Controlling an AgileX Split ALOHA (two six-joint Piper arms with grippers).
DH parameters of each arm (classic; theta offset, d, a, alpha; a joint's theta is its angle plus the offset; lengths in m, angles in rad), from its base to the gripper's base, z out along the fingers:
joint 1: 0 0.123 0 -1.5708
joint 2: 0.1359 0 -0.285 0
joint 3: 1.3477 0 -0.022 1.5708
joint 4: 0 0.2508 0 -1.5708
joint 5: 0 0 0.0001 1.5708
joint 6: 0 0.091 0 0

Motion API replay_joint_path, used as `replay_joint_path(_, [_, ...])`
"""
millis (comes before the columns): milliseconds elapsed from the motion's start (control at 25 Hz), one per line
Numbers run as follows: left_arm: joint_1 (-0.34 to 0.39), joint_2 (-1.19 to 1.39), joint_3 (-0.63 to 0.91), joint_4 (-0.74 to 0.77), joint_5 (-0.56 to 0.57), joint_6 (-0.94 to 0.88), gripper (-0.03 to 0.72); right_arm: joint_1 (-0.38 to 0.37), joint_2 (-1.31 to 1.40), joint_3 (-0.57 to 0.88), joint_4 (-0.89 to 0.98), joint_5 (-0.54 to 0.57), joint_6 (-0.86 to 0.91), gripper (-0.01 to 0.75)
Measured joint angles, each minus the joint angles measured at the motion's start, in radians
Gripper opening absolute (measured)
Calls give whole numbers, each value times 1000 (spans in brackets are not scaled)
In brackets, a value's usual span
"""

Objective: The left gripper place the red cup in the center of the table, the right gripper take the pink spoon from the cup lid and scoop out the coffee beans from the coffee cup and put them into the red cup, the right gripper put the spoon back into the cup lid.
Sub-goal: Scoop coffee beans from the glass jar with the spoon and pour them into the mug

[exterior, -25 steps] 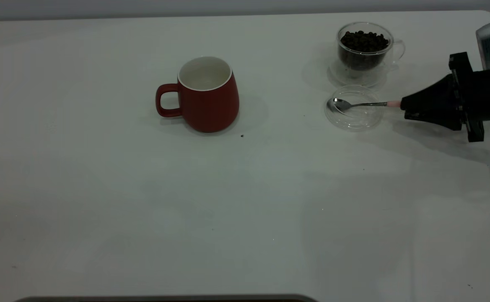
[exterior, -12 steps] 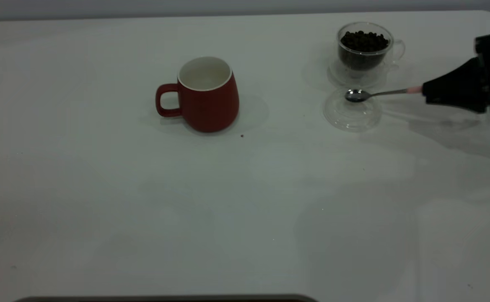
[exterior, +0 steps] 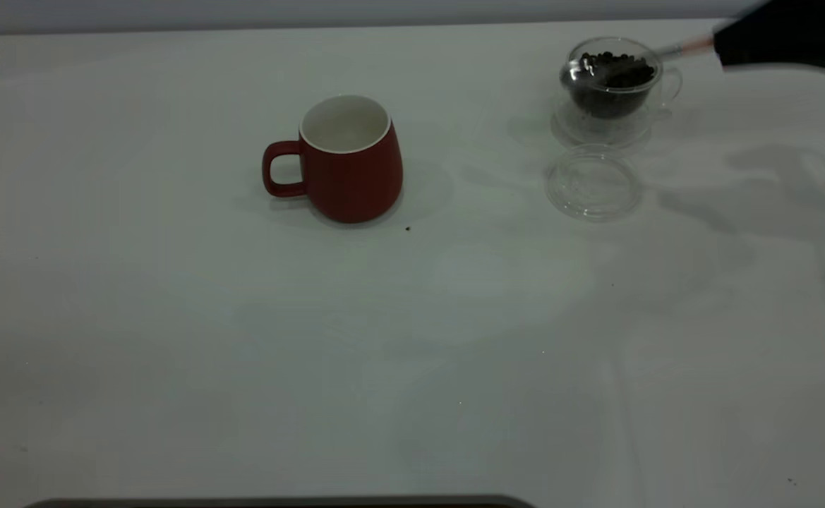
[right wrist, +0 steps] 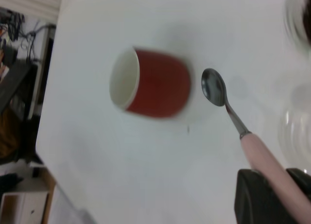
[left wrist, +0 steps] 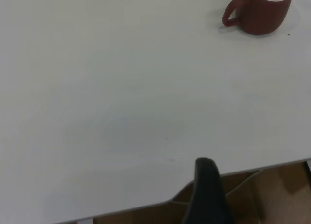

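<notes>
Spoon (exterior: 631,60) lifted off lid (exterior: 593,182), now high above it, far right corner. Right hand (right wrist: 272,197) clamped on pink handle; thin, light, slippery, hold firm. Red cup (exterior: 347,159) mid-table. Left hand empty, open or closed unclear.

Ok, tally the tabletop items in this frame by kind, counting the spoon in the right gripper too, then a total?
Cups: 2 (red ceramic mug, clear glass coffee cup holding dark beans)
Lids: 1 (clear round plastic cup lid)
Saucers: 1 (clear glass saucer under the coffee cup)
Spoons: 1 (pink-handled metal spoon, held by the right gripper)
Total: 5
</notes>
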Motion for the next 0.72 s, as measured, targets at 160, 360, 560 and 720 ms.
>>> replay_joint_path(160, [0,0,0,0,0,0,587,4,26,-98,7,-96,73,101])
replay_joint_path(360, [0,0,0,0,0,0,587,-7,99,-150,6,-163,104,101])
replay_joint_path(560, [0,0,0,0,0,-1,587,-9,163,-159,42,-183,106,101])
replay_joint_path(720, [0,0,0,0,0,-1,587,-9,180,-160,62,-176,106,101])
